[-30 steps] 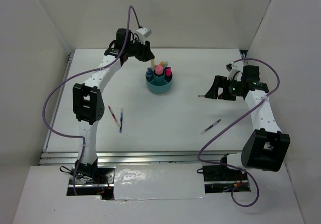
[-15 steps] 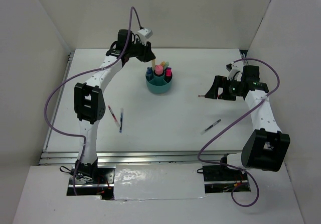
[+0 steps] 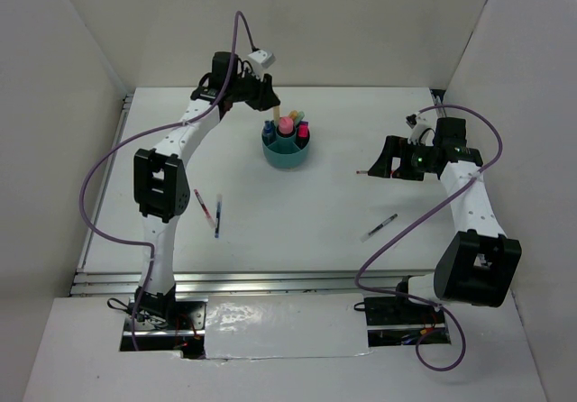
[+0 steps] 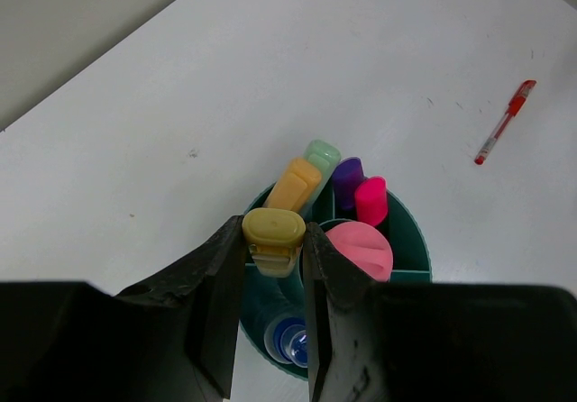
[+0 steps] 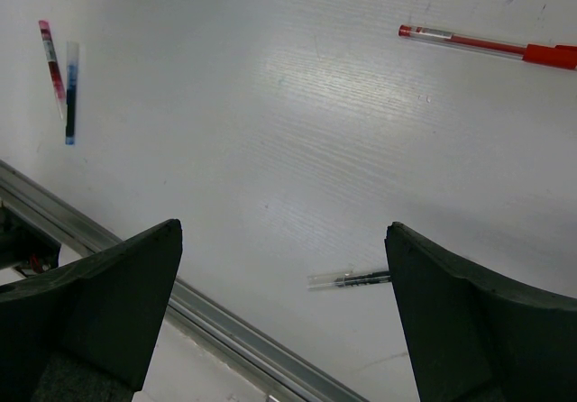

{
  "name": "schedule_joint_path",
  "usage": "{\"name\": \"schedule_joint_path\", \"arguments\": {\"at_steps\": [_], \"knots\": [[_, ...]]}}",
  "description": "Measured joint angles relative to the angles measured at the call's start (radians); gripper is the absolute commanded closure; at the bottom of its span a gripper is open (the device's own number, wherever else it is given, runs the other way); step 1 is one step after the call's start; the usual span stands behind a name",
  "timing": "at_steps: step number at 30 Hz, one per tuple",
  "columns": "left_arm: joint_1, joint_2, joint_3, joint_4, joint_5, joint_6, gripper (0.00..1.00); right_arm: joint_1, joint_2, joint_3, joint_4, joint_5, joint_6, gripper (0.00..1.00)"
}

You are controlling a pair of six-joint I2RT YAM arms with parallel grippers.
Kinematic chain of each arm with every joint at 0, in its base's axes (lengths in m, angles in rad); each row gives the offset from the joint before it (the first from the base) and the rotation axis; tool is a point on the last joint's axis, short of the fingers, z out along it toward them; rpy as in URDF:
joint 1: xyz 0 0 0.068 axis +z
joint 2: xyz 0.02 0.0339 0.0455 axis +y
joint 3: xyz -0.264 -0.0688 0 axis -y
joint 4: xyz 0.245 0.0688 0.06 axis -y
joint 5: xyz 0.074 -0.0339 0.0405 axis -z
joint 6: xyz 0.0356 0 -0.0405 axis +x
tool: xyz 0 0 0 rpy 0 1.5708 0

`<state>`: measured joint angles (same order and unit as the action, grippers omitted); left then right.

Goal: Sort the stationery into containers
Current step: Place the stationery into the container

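The white table (image 3: 315, 204) is carrying the round teal plastic organizer (image 4: 419, 240), already crowded with markers (image 4: 370, 200), and the left hand (image 4: 273, 240) is hovering just above it, grasping a stubby yellow marker (image 4: 273, 226) upright. The right hand (image 5: 281, 240) is hanging released, jaws wide, over the table near a thin red pen (image 5: 487, 46). Let go off-centre, the yellow marker could be striking the blue-capped clear bottle (image 4: 290, 339) below and tipping out.

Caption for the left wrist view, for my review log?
Left gripper holds a yellow marker at the teal organizer, already holding other markers; a red pen lies on the table.
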<state>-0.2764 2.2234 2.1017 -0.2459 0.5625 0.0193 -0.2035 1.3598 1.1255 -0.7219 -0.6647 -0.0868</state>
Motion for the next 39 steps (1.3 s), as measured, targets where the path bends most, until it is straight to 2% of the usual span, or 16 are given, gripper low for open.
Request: {"name": "schedule_joint_path", "arguments": {"at_steps": [18, 25, 34, 37, 38, 39], "knots": [[-0.008, 0.001, 0.028, 0.004, -0.010, 0.005, 1.00, 0.000, 0.021, 0.000, 0.000, -0.001, -0.001, 0.00], [-0.009, 0.001, -0.014, 0.017, -0.017, 0.008, 1.00, 0.000, 0.024, 0.000, 0.000, -0.001, -0.004, 0.00], [-0.016, 0.021, -0.068, 0.024, -0.046, 0.036, 0.92, 0.000, 0.024, 0.000, 0.000, -0.001, -0.005, 0.00], [-0.016, 0.026, -0.093, 0.024, -0.054, 0.042, 0.81, 0.000, 0.024, 0.000, 0.000, -0.001, -0.008, 0.00], [-0.017, 0.026, -0.100, 0.023, -0.056, 0.047, 0.71, 0.000, 0.024, 0.000, 0.000, -0.001, -0.007, 0.00], [-0.018, 0.026, -0.108, 0.023, -0.058, 0.053, 0.68, 0.000, 0.024, 0.000, 0.000, -0.001, -0.007, 0.00]]}}
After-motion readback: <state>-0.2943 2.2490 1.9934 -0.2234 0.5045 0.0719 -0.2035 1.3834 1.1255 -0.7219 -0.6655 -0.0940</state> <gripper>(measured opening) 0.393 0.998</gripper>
